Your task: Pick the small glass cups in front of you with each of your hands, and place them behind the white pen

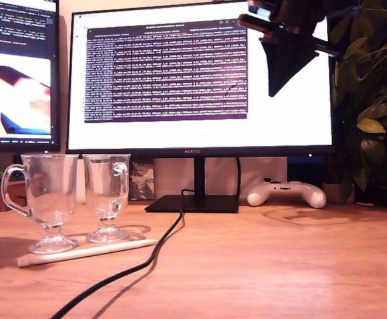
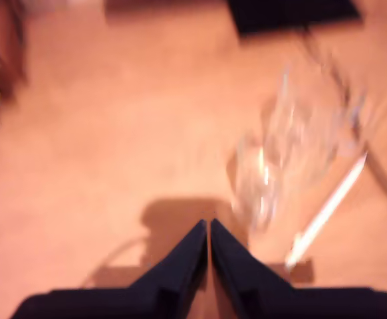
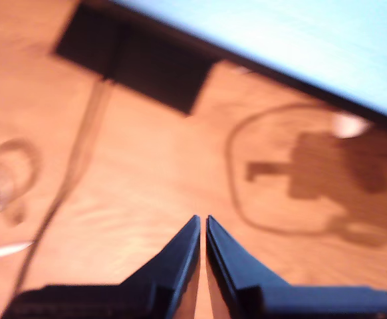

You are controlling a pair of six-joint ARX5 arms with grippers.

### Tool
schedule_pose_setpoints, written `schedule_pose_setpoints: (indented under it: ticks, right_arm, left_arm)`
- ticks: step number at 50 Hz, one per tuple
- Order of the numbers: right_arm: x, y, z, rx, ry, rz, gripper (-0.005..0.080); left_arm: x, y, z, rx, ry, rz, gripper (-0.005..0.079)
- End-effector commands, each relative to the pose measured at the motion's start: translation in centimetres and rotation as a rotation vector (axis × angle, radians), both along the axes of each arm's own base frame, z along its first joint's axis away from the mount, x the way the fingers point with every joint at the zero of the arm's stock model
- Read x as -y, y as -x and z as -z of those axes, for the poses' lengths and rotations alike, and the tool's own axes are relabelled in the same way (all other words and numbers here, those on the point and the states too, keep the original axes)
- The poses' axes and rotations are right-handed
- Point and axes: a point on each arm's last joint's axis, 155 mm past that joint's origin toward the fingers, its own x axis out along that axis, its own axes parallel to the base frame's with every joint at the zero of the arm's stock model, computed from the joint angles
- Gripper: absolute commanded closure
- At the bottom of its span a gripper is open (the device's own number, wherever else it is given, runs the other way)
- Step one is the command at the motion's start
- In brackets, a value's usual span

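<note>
Two small glass cups stand side by side at the exterior view's left, one nearer that edge and one beside it, both upright. The white pen lies on the desk just in front of their feet. My first gripper is shut on nothing and hovers high over bare desk, with the blurred cups and the pen off to one side. My second gripper is also shut and empty. It hangs high at the exterior view's upper right, far from the cups.
A black cable runs from the monitor stand toward the desk's front edge, passing the pen's tip. A white game controller lies behind at the exterior view's right, with a plant beyond it. A large monitor fills the back.
</note>
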Motion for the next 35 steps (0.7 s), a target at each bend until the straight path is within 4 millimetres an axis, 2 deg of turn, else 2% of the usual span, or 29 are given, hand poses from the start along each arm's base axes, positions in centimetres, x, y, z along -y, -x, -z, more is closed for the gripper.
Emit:
schedule_pose_setpoints:
  ticks: [1, 17, 27, 35]
  right_arm:
    - [1.1, -0.1, 0.5, -0.007, 0.016, 0.028, 0.0765]
    - [4.9, -0.6, -0.2, 0.021, 0.029, 0.108, 0.0765]
    - [7.3, 0.2, -0.1, 0.053, 0.021, 0.156, 0.0765]
    - [8.5, 1.6, -0.4, 0.11, 0.011, 0.174, 0.0765]
  left_arm:
    - [0.1, -0.1, 0.8, -0.001, 0.011, 0.0, 0.0764]
    - [0.3, -0.6, 0.5, 0.021, 0.038, -0.017, 0.0764]
    - [0.3, -0.7, 0.3, 0.031, 0.04, -0.017, 0.0764]
    - [0.4, -1.3, -0.2, 0.052, 0.072, -0.04, 0.0764]
